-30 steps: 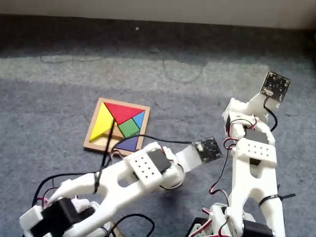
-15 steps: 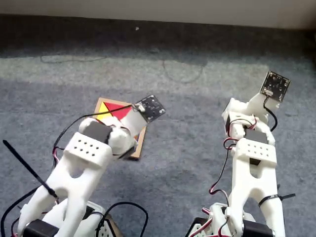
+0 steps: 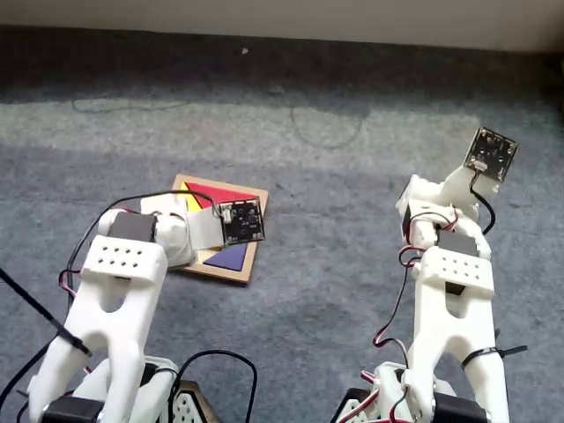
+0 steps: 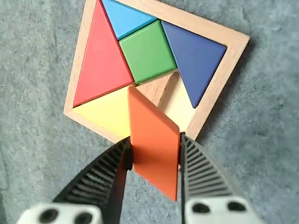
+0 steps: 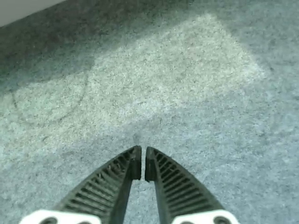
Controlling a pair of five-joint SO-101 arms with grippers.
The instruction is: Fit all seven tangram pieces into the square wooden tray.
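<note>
The square wooden tray [image 4: 236,39] lies on grey carpet and holds a red triangle [image 4: 100,60], a light blue triangle [image 4: 126,16], a green square [image 4: 147,51], a dark blue triangle [image 4: 194,56] and a yellow triangle [image 4: 110,114]. A plain wooden piece [image 4: 159,88] sits between the green square and the yellow triangle. My left gripper [image 4: 154,140] is shut on an orange parallelogram [image 4: 154,149], held by its edges just above the tray's near edge. In the high view the left arm [image 3: 119,264] covers part of the tray [image 3: 231,273]. My right gripper [image 5: 140,161] is shut on nothing over bare carpet.
The right arm [image 3: 449,273] stands well to the right of the tray. A thin dark cable [image 3: 326,132] lies on the carpet beyond the tray, and a pale wall base runs along the far edge. Open carpet separates the two arms.
The left arm has swung from the carpet right of the tray leftward to hang over the tray. The right arm has stayed still.
</note>
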